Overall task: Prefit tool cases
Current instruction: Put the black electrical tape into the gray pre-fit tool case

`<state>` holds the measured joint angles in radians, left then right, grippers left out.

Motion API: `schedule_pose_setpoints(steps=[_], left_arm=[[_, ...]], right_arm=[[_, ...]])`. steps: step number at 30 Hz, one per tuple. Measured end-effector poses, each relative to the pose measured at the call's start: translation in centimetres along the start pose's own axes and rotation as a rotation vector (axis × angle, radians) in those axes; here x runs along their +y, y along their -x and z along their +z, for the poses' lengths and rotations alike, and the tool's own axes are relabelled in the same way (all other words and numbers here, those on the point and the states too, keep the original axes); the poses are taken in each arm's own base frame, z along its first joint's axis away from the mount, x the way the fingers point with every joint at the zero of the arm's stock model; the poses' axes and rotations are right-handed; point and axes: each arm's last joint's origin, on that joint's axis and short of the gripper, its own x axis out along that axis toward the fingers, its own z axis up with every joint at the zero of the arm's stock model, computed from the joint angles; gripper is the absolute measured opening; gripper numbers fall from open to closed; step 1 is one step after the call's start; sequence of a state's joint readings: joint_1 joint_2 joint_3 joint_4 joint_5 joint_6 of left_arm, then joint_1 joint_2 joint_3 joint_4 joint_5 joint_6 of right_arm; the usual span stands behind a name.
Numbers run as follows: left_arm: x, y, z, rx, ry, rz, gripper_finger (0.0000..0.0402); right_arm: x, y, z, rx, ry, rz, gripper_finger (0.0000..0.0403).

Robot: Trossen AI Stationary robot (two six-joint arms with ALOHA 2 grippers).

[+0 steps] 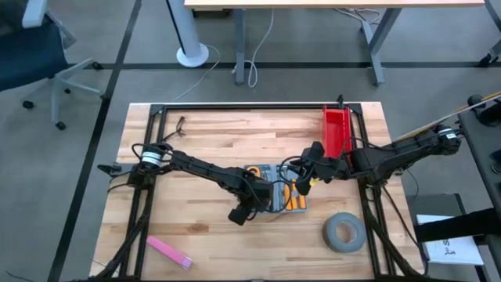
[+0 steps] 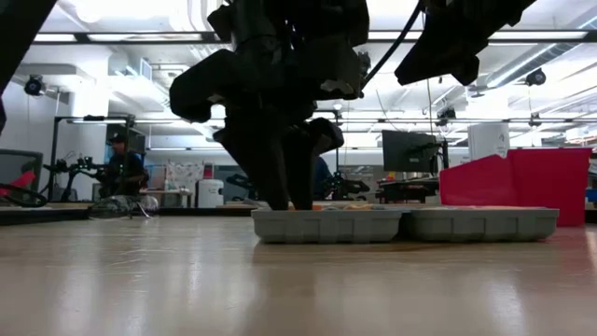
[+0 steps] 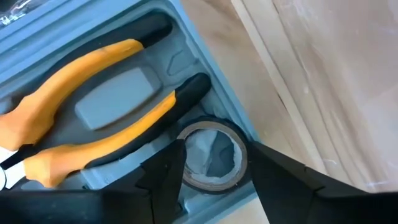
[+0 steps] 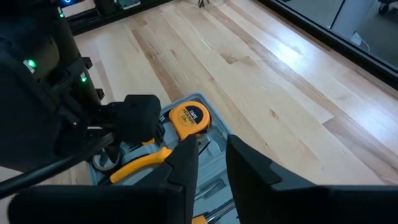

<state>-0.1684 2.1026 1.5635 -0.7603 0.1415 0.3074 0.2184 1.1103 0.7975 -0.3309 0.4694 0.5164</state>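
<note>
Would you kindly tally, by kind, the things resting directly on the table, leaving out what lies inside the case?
blue-grey tool case: 1
red bin: 1
grey tape roll: 1
pink block: 1
small dark item: 1
Total: 5

Tool case (image 1: 283,196) lies open at table (image 1: 203,141) centre, pliers (image 3: 81,124) in it; bin (image 1: 337,129) behind-right, tape roll (image 1: 344,233) front-right.

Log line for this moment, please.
left gripper: open, around tape roll in case | right gripper: above case | pliers: seated
</note>
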Motion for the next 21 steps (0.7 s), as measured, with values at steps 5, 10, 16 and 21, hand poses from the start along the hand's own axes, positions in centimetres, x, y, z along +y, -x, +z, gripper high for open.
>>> schedule_pose_setpoints(steps=[5,10,16,21], left_arm=[[0.1,-0.1,0.1,-0.016,0.000,0.005,0.0171],[0.0,0.0,0.0,0.002,0.020,0.002,0.0167],[0.1,1.3,0.7,0.004,0.029,0.014,0.0178],[0.1,1.5,0.6,0.020,0.027,0.024,0.0187]], right_arm=[[0.0,0.0,0.0,0.000,0.000,0.000,0.0055],[0.0,0.0,0.0,0.003,-0.006,0.005,0.0054],[0.0,0.0,0.0,0.003,-0.006,0.005,0.0067],[0.1,0.0,0.0,0.004,-0.006,0.007,0.0073]])
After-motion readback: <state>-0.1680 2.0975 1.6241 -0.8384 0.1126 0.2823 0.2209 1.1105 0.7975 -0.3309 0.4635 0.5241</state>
